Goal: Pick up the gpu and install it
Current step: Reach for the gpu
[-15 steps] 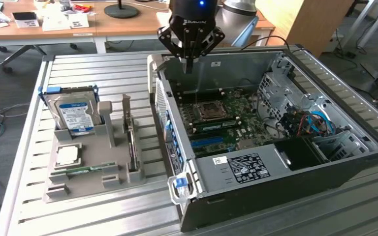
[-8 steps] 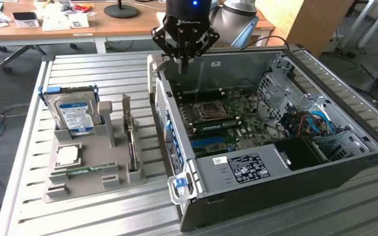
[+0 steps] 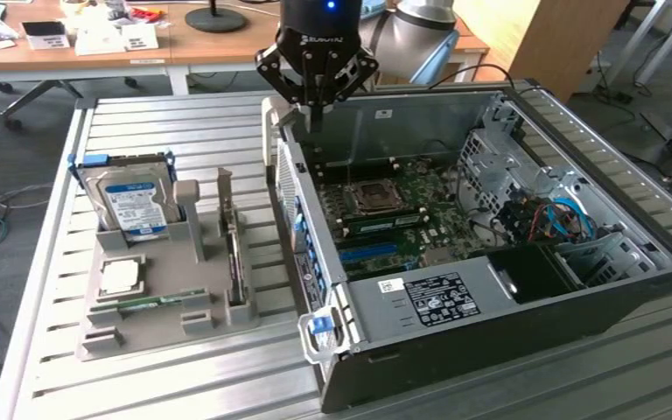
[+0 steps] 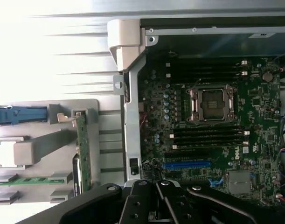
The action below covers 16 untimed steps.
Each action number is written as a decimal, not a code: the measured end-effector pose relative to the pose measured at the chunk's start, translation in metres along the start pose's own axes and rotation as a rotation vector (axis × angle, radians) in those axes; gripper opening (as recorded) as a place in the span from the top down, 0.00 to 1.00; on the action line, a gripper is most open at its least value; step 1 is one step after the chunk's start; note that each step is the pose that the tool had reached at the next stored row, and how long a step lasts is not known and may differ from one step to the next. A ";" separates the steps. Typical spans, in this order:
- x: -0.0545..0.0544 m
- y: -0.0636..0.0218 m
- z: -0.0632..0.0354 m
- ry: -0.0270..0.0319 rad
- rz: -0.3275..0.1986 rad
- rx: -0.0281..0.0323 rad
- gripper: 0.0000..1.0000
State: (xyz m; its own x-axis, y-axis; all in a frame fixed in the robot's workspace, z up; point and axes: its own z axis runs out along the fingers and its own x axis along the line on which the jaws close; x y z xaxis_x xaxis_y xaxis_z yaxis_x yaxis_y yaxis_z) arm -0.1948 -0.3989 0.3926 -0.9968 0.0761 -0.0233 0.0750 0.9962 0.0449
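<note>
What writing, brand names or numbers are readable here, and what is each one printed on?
"ROBOTIQ": white letters on the black housing above the robot's fingers.
"DELL": sideways on the green motherboard.
Too small to read: black-and-white sticker on the grey power supply box; blue-and-white label on the silver hard drive; white cards on the wooden desk.

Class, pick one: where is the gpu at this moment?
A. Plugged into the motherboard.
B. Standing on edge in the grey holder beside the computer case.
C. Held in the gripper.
B: the gpu stands on edge in the grey holder, and the shut gripper holds nothing.
</note>
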 end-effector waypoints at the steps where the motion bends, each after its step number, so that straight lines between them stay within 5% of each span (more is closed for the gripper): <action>1: 0.002 -0.0001 -0.0001 0.0000 0.000 0.0001 0.89; 16: 0.032 -0.0025 -0.0002 0.0000 0.001 0.0001 0.89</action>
State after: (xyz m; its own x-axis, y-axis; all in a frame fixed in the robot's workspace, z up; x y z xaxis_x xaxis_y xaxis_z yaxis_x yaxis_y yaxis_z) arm -0.2271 -0.3989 0.3919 -0.9968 0.0769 -0.0233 0.0758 0.9961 0.0448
